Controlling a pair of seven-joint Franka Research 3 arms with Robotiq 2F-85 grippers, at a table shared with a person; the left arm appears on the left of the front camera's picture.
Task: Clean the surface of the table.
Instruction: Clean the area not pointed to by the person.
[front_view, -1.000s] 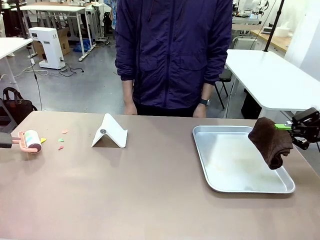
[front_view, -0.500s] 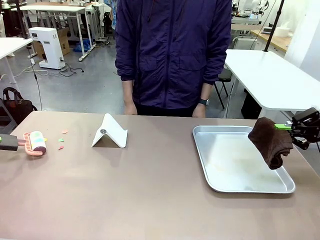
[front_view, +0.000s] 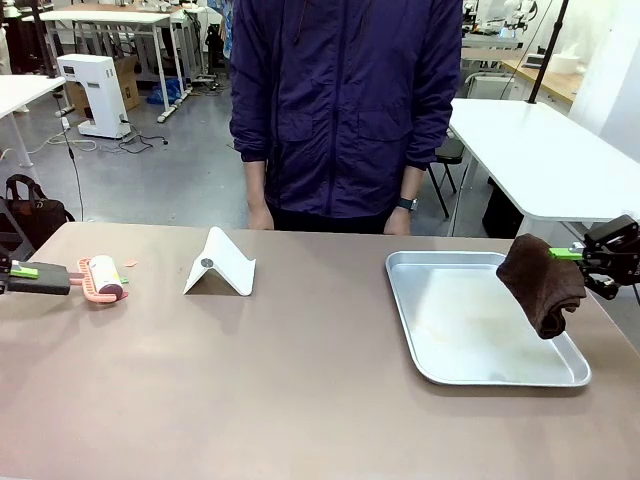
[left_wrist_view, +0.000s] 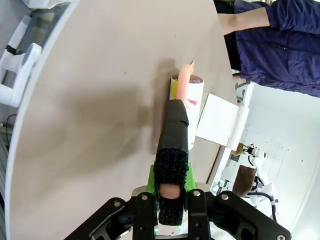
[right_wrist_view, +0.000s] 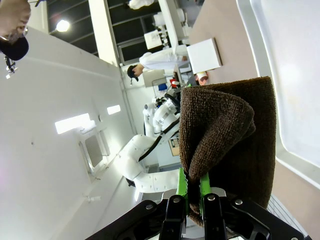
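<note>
1. Two grippers were at work over the brownish table (front_view: 300, 390), which filled the near part of the front view, with a person (front_view: 345, 100) standing at its far edge.
2. At the table's left end, the left gripper (front_view: 22, 272) was clenched on the black handle (front_view: 45, 283) of a pink lint roller (front_view: 103, 277).
3. The roller's white drum lay on the tabletop, pointing toward the middle of the table.
4. A small pink scrap (front_view: 129, 263) lay on the surface just beyond the roller.
5. From the left wrist, the left gripper (left_wrist_view: 171, 200) showed its green pads pinching the handle (left_wrist_view: 175, 145), and the roller (left_wrist_view: 189, 100) lay on the table (left_wrist_view: 100, 100).
6. A white folded stand (front_view: 220, 263) stood on the table, right of the roller and apart from it.
7. A silver tray (front_view: 470, 335) sat on the right half of the table.
8. At the right edge, the right gripper (front_view: 572, 254) was closed on a dark brown cloth (front_view: 543, 283).
9. The cloth hung over the tray's right side; whether it touched the tray I could not tell.
10. From the right wrist, the right gripper (right_wrist_view: 192, 192) held the folded cloth (right_wrist_view: 235, 135) between its green pads.
11. The person's hands (front_view: 262, 216) hung at the table's far edge, away from both grippers.
</note>
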